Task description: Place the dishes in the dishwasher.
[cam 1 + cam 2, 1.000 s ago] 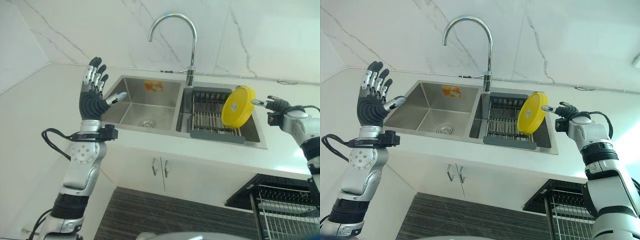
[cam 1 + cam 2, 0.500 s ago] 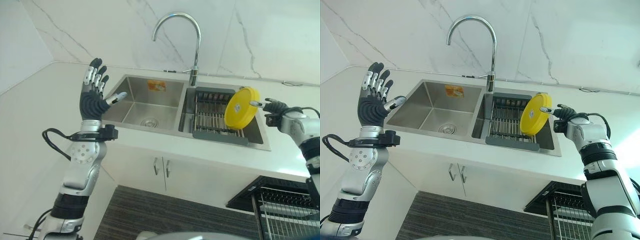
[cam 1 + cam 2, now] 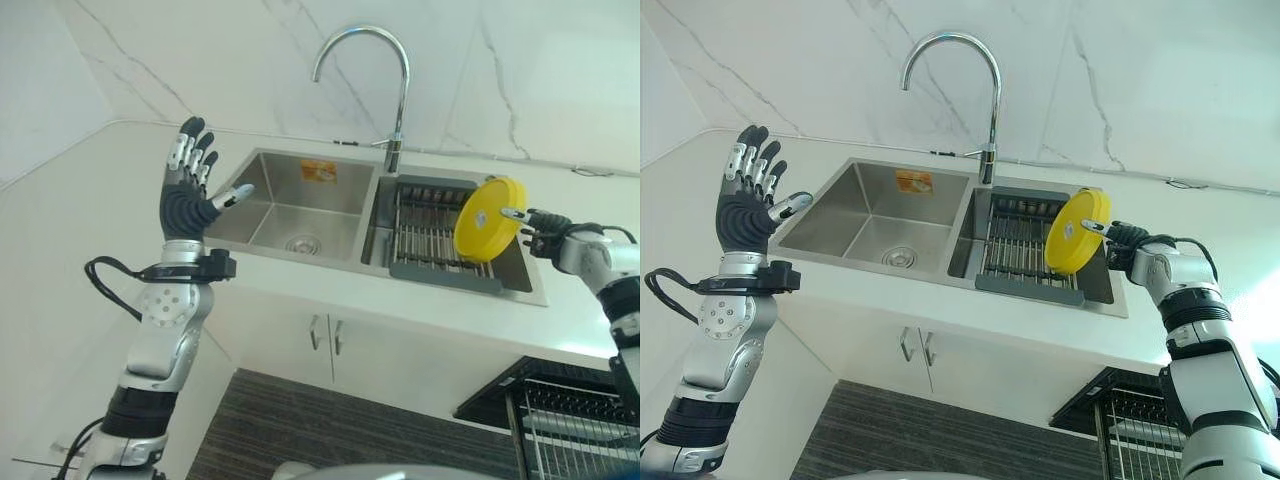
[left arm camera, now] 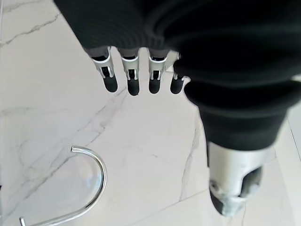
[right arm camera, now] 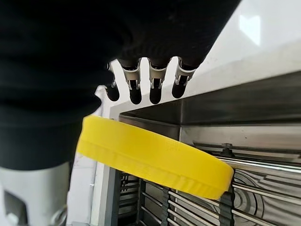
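While right robot hand point(image 3: 1127, 243) reaches for yellow plate point(image 3: 1076, 231), faucet point(image 3: 970, 85), drying rack point(image 3: 1025, 250) beside

A white marble wall point(image 3: 250, 60) with grey veining rises behind a white surface point(image 3: 90, 200) holding a stainless double sink point(image 3: 290, 205). A curved chrome tap point(image 3: 385, 70) stands at the basin divider, and a dark-framed drying rack point(image 3: 430, 235) sits in the right basin. Below, white cabinet doors point(image 3: 330, 340) with metal handles meet a dark ribbed floor point(image 3: 320, 430).
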